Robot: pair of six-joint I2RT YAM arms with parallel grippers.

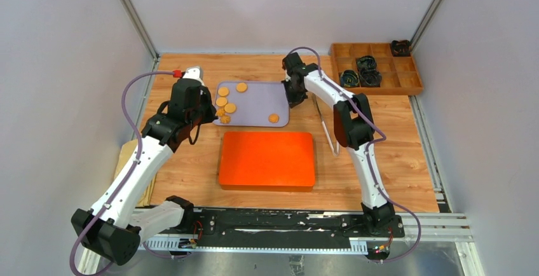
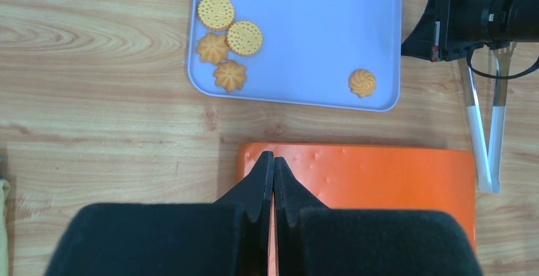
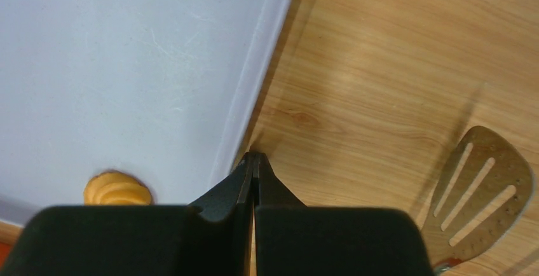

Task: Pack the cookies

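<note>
Several golden orange cookies [image 1: 223,101] lie on a lavender tray [image 1: 254,107], most at its left end and one swirl cookie [image 1: 274,118] near its front right. In the left wrist view the cookies [image 2: 245,37] and the tray [image 2: 318,47] lie beyond the shut, empty left gripper [image 2: 273,156], which hovers over the far left corner of an orange box [image 2: 381,174]. The left gripper [image 1: 200,120] is left of the tray. The right gripper [image 1: 293,98] is shut and empty, its tips [image 3: 254,156] at the tray's right rim [image 3: 254,91], beside the swirl cookie [image 3: 117,189].
The flat orange box [image 1: 267,160] lies in front of the tray. Metal tongs with a slotted spatula [image 3: 483,187] head lie right of the tray. A wooden compartment box [image 1: 407,84] at the back right holds dark crumpled items [image 1: 368,71].
</note>
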